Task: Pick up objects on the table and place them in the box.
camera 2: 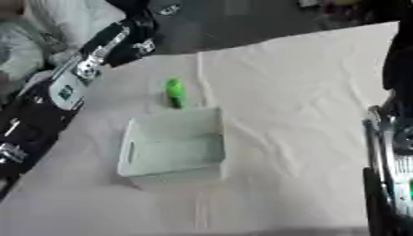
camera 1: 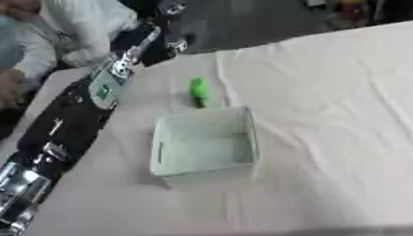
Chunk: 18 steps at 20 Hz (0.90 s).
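Observation:
A pale green box with a slot handle stands on the white-covered table, and its inside looks bare. Just beyond its far rim lies a small green object, oblong, on the cloth. My left arm stretches from the lower left corner up along the table's left edge. Its black hand shows blurred past the table's far left corner, well away from the green object. My right arm fills the right edge of the right eye view, and its dark hand end is cut off by the frame.
The white cloth covers the table, with creases right of the box. A person in light clothing sits beyond the far left corner. Dark floor lies past the far edge.

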Tool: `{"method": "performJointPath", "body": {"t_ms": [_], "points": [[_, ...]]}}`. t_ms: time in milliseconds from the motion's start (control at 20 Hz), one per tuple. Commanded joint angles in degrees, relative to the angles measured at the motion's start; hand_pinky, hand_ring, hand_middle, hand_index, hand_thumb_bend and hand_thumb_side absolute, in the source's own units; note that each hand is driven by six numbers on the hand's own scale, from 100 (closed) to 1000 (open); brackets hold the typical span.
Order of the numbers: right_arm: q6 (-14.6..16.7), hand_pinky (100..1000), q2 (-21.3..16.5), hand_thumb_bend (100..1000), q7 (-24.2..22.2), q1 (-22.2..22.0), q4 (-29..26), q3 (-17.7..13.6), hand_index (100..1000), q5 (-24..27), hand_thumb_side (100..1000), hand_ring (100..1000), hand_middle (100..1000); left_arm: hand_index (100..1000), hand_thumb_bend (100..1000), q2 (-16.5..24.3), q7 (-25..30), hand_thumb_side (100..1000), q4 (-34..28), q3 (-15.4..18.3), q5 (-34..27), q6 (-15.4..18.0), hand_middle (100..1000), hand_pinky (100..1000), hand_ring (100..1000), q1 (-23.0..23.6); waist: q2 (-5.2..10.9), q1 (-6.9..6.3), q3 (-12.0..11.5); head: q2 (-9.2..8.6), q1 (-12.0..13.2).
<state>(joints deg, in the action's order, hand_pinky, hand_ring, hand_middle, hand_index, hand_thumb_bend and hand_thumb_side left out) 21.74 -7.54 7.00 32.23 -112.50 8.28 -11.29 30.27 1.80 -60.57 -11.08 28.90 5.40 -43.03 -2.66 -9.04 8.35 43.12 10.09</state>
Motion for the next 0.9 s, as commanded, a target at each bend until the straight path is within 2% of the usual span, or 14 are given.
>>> {"method": "performJointPath", "body": {"t_ms": [50, 550, 900], "points": [[-0.03, 274, -0.61, 100, -0.23, 0.50, -0.75, -0.02, 568, -0.30, 1000, 457, 520, 1000, 974, 2.10, 0.23, 1000, -1.35, 0.49, -0.41, -0.01, 957, 894, 839, -1.15, 1.02, 0.24, -0.05, -0.14, 0.40], [-0.03, 274, -0.62, 100, -0.21, 0.50, -0.72, -0.02, 568, -0.32, 1000, 457, 520, 1000, 986, 2.25, 1.61, 1000, -1.39, 0.01, -1.91, -0.01, 957, 901, 841, -0.85, 1.03, 0.23, -0.07, -0.10, 0.41], [-0.02, 274, -0.59, 100, -0.23, 0.56, -0.73, 0.00, 568, -0.32, 1000, 457, 520, 1000, 994, 2.03, 7.07, 1000, -0.41, -1.64, 0.36, 0.66, 967, 945, 865, -0.24, 0.95, 0.26, 0.06, -0.28, 0.50]]}}
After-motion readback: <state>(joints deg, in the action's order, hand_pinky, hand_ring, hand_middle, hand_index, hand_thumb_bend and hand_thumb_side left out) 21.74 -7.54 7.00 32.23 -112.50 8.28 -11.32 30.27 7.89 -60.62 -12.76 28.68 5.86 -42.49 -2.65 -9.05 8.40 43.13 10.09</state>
